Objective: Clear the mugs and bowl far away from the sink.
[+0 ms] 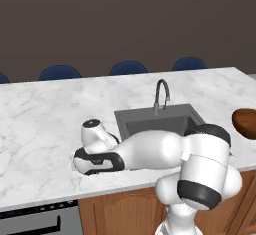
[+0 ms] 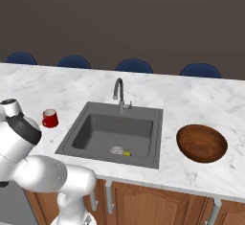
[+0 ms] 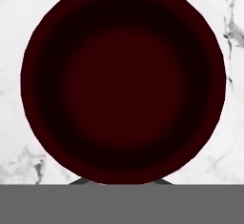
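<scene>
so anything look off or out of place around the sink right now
One thing: a small yellowish scrap lies on the floor of the sink. Otherwise nothing looks spilled or tipped: the red mug stands upright left of the basin, and the wooden bowl sits upright to its right.

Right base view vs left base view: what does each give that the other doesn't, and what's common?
Right base view adds: the red mug upright on the counter left of the sink, the whole wooden bowl, and a small bit on the basin floor. Left base view adds: the arm's wrist down low on the counter left of the sink, and a dark appliance front under the counter. Shared: sink, faucet, counter, blue chairs, and the bowl, cut off at the left view's edge.
</scene>
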Tool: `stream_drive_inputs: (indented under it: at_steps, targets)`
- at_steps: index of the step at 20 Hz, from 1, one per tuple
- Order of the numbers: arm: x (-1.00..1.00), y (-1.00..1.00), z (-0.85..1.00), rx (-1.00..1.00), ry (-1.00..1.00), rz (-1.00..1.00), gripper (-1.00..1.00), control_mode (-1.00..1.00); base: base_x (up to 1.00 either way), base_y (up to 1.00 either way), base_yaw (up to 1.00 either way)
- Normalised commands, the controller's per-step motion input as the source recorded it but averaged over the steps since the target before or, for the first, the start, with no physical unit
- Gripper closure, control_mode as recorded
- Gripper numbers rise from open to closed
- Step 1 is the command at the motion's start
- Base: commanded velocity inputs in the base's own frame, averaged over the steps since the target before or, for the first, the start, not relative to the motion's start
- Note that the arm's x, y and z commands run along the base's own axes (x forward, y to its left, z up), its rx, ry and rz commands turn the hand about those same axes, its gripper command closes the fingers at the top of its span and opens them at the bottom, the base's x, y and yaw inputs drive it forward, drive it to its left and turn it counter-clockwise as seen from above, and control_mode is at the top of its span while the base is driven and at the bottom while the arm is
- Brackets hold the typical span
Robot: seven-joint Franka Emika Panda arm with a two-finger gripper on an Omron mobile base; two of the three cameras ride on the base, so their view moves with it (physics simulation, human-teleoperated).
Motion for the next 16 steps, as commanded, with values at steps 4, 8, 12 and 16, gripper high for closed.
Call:
stream_drive_inputs:
  at_steps: [4,8,12,16]
  targets:
    - [-0.37,-0.14,0.71,0.00,-0.02,-0.12,1.00,-1.00,0.00,0.00,0.00]
    - [-0.09,-0.08,0.94,-0.02,0.10,-0.01,1.00,-1.00,0.00,0.00,0.00]
    - [0.16,-0.59,0.58,-0.11,0.34,0.11,1.00,-1.00,0.00,0.00,0.00]
    - [0.07,-0.78,0.45,-0.28,0.29,0.23,1.00,-1.00,0.00,0.00,0.00]
